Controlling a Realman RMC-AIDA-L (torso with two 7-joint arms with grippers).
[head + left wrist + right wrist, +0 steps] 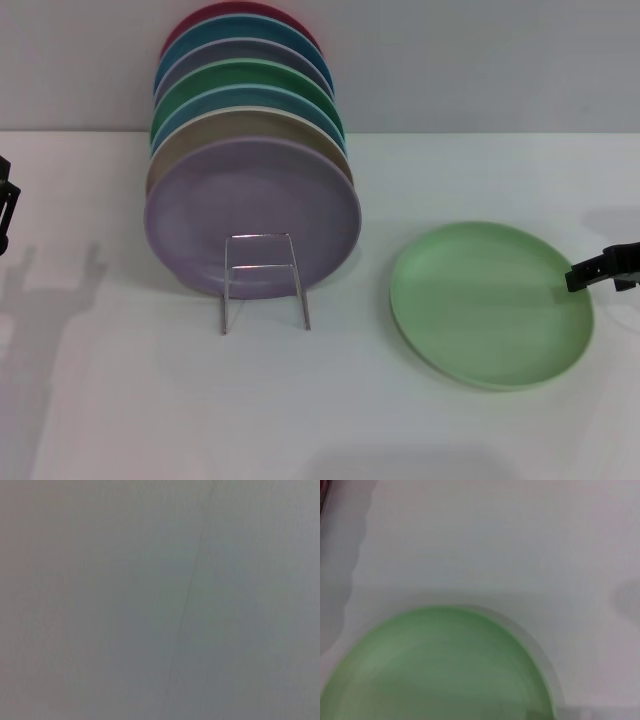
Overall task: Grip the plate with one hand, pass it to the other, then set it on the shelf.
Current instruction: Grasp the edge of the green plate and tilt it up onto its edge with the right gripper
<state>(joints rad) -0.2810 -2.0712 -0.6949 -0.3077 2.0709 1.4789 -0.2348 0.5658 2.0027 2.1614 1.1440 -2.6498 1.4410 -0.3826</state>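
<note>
Reaching over the plate (490, 305) rim, right tool (575, 279), finger spread not discernible, contact unclear.

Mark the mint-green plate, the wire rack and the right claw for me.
mint-green plate (480, 300), head view, middle of its flat face.
wire rack (262, 266), head view, crossbar of the front loop.
right claw (590, 274), head view, fingertips at the plate's right rim.

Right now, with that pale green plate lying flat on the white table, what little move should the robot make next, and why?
Probably ease the right gripper a little farther over the round, light mint-green matte plate and grip its rim. Its tips sit at the plate's right edge, the plate lies flat, and the left gripper waits far off.
</note>
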